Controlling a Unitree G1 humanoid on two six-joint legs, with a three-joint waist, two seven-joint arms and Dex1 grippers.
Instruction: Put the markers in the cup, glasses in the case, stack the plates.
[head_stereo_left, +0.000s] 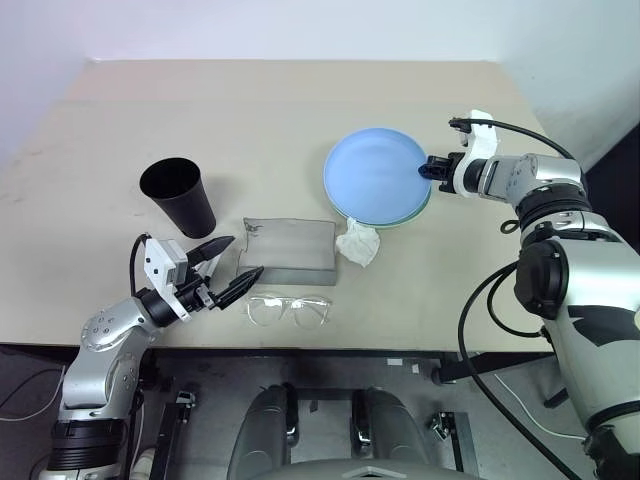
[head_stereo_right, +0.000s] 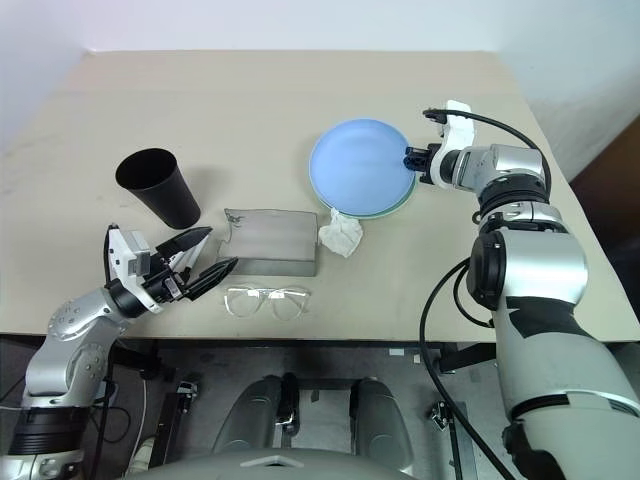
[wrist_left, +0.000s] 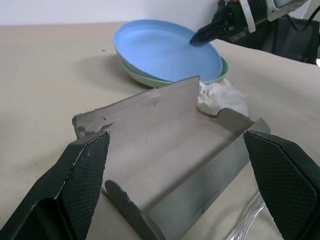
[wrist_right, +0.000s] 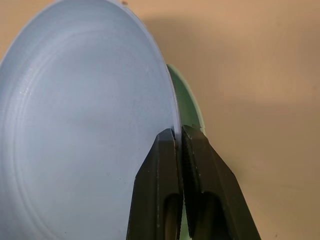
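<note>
My right gripper (head_stereo_left: 430, 168) is shut on the right rim of the light blue plate (head_stereo_left: 375, 175); in the right wrist view its fingertips (wrist_right: 170, 142) pinch that edge. The blue plate lies tilted on top of the mint green plate (wrist_right: 187, 105), whose rim peeks out underneath. The grey case (head_stereo_left: 290, 250) lies at the table's middle front with its lid leaning back. The clear glasses (head_stereo_left: 288, 310) rest just in front of it. My left gripper (head_stereo_left: 247, 255) hangs open at the case's left end, holding nothing. The black cup (head_stereo_left: 178, 195) stands upright to the left. The markers are out of view.
A crumpled white tissue (head_stereo_left: 358, 243) lies between the case and the plates, touching the plates' front edge. The beige table (head_stereo_left: 250, 110) stretches bare behind the cup and plates. Its front edge runs just below the glasses.
</note>
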